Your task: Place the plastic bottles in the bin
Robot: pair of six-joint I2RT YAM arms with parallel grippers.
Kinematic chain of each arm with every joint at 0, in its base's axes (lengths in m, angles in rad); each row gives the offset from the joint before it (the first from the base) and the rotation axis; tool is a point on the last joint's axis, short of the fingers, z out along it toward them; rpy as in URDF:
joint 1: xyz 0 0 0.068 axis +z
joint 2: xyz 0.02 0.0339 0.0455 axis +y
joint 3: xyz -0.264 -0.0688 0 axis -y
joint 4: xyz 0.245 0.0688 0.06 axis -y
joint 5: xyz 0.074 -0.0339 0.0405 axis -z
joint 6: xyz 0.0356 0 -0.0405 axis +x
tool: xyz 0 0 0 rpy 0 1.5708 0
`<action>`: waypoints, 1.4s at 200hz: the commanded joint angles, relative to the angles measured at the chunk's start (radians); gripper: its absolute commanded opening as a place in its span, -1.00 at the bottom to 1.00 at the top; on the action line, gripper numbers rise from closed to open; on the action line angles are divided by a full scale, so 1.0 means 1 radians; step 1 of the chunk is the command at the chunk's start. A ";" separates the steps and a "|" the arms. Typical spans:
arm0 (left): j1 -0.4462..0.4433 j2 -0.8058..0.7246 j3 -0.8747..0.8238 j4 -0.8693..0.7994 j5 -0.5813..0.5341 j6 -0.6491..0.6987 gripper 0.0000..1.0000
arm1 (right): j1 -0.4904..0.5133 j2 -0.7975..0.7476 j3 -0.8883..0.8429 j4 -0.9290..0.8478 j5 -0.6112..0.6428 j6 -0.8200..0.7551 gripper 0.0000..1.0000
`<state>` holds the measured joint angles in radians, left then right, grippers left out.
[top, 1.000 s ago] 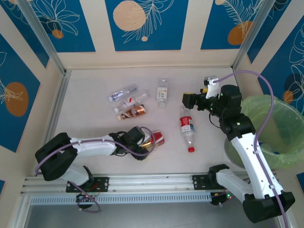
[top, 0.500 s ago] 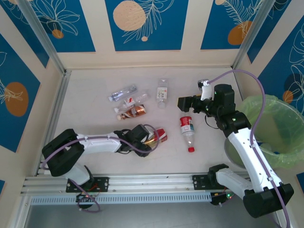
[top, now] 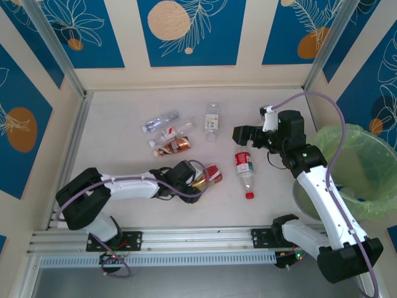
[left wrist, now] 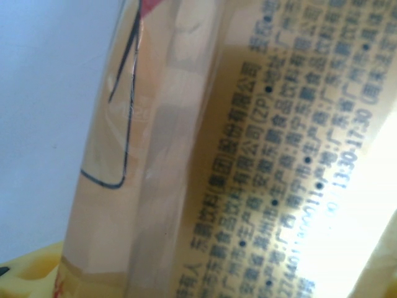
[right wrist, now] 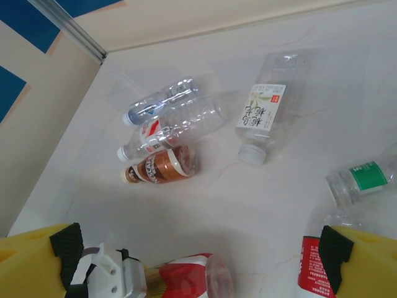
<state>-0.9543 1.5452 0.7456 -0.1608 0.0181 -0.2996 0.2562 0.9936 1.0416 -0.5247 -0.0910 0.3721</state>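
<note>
My left gripper [top: 194, 180] lies low on the table, shut on a crushed gold-and-red bottle [top: 208, 176], whose gold printed label [left wrist: 260, 155] presses against the left wrist camera. My right gripper [top: 239, 133] hangs open above the table, empty, its yellow fingers [right wrist: 37, 257] wide apart. A red-labelled bottle [top: 245, 167] lies just below it. Further left lie a white-labelled bottle [top: 212, 119], a blue-capped clear bottle [top: 160, 121], a clear red-and-white one [top: 175, 131] and a brown bottle [top: 173, 146]. A green-labelled bottle [right wrist: 366, 177] lies at the right in the right wrist view. The green-lined bin [top: 366, 186] stands at the right.
Blue-and-cream walls with a metal rail [top: 68, 143] close in the table on three sides. The right arm [top: 322, 198] stretches between the bin and the bottles. Bare table lies at the far left [top: 111, 149].
The left gripper has slid the gold-and-red bottle a little to the right. The right gripper moved left and slightly down a second ago, then slowed.
</note>
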 commanded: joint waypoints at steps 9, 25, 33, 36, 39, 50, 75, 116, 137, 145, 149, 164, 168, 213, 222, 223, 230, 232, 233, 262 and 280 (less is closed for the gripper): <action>0.083 -0.059 0.009 0.091 0.166 -0.080 0.11 | 0.003 0.043 0.035 -0.011 -0.106 0.097 1.00; 0.129 -0.082 0.008 0.115 0.228 -0.109 0.11 | 0.003 0.058 0.038 0.025 -0.141 0.142 1.00; 0.148 -0.097 0.009 0.122 0.247 -0.119 0.12 | 0.005 0.063 0.038 0.042 -0.146 0.169 1.00; 0.157 -0.104 0.009 0.124 0.256 -0.123 0.11 | 0.004 0.067 0.038 0.046 -0.147 0.180 1.00; 0.165 -0.109 0.010 0.127 0.263 -0.127 0.11 | 0.005 0.068 0.037 0.054 -0.147 0.192 1.00; 0.194 -0.126 0.015 0.137 0.306 -0.143 0.12 | 0.004 0.079 0.031 0.078 -0.149 0.237 0.99; 0.238 -0.156 0.022 0.167 0.355 -0.169 0.12 | 0.004 0.110 0.010 0.146 -0.164 0.365 0.99; 0.240 -0.167 0.074 0.183 0.373 -0.159 0.13 | 0.016 0.176 -0.041 0.306 -0.255 0.557 0.99; 0.240 -0.168 0.091 0.203 0.371 -0.158 0.13 | 0.028 0.223 -0.026 0.301 -0.264 0.556 0.99; 0.240 -0.168 0.099 0.202 0.370 -0.154 0.13 | 0.031 0.235 -0.015 0.291 -0.261 0.552 0.99; 0.241 -0.168 0.102 0.202 0.370 -0.152 0.13 | 0.034 0.240 -0.012 0.286 -0.259 0.549 0.99; 0.240 -0.162 0.113 0.205 0.371 -0.139 0.14 | 0.048 0.259 -0.005 0.279 -0.250 0.538 0.99; 0.240 -0.160 0.117 0.205 0.372 -0.135 0.14 | 0.052 0.263 -0.003 0.280 -0.250 0.535 0.99; 0.239 -0.124 0.174 0.198 0.381 -0.105 0.15 | 0.081 0.326 0.033 0.265 -0.321 0.491 1.00; 0.238 -0.114 0.190 0.181 0.382 -0.093 0.15 | 0.084 0.333 0.039 0.267 -0.327 0.487 1.00; 0.238 -0.112 0.193 0.178 0.382 -0.091 0.15 | 0.085 0.333 0.040 0.267 -0.327 0.486 1.00; 0.237 -0.107 0.202 0.168 0.382 -0.086 0.15 | 0.090 0.341 0.046 0.265 -0.331 0.480 1.00; 0.238 -0.105 0.205 0.167 0.382 -0.084 0.15 | 0.091 0.344 0.048 0.264 -0.331 0.478 1.00; 0.237 -0.104 0.206 0.166 0.382 -0.083 0.15 | 0.092 0.344 0.049 0.263 -0.331 0.477 1.00; 0.226 -0.096 0.224 0.151 0.384 -0.064 0.15 | 0.115 0.364 0.070 0.235 -0.271 0.468 0.85; 0.218 -0.091 0.231 0.134 0.368 -0.052 0.15 | 0.123 0.367 0.076 0.244 -0.269 0.457 0.78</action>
<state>-0.7231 1.4437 0.9421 0.0021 0.3752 -0.3931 0.3630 1.3506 1.0809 -0.2588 -0.3664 0.8532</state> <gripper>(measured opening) 0.634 0.905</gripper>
